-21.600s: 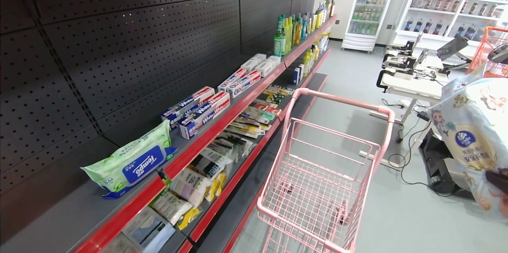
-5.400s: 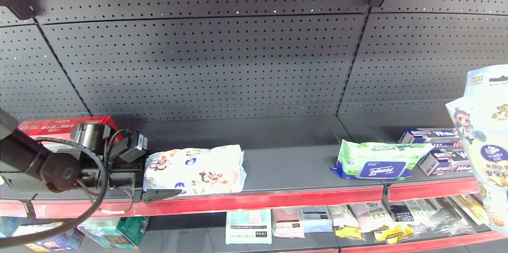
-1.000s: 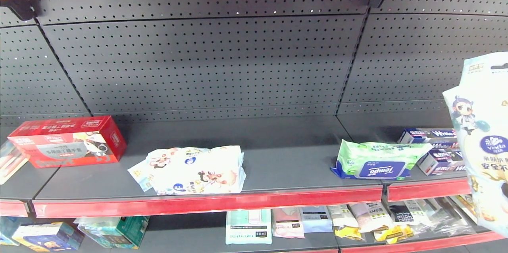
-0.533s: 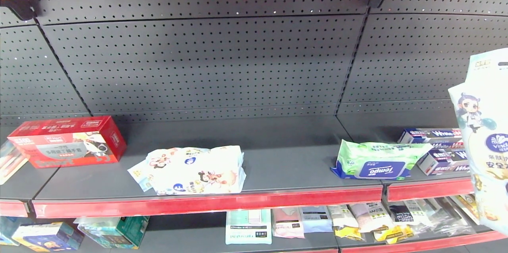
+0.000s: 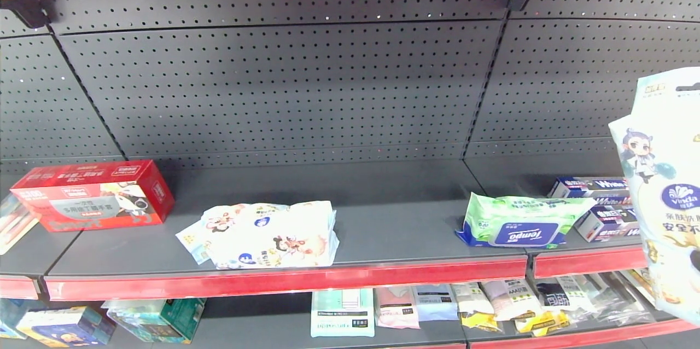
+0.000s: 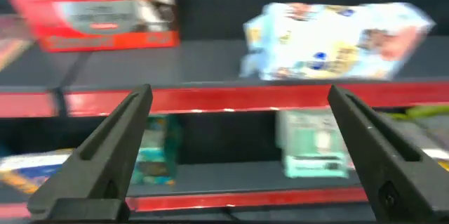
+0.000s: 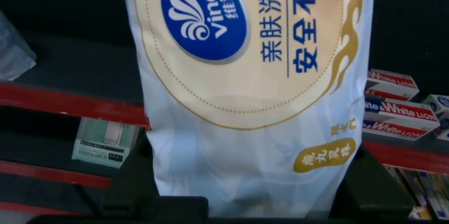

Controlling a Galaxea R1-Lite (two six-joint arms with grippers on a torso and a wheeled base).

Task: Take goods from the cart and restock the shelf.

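Bag (image 5: 664, 190) held upright, low down, by right gripper (image 7: 249, 185) (probably for standing it on shelf (image 5: 383, 217)); left gripper (image 6: 238, 97) spread wide, empty, facing shelf.

on my left arm, the dark two-fingered left gripper (image 6: 238, 94) is held level and points forward, its long black fingers (image 6: 105, 161) spread wide apart with nothing between them. my right arm is out at the right side, and its dark right gripper (image 7: 245, 185) points forward, nearly level, clamped from both sides on the lower part of a tall white plastic packet (image 7: 238, 90) with a round blue logo, which stands upright above the wrist.
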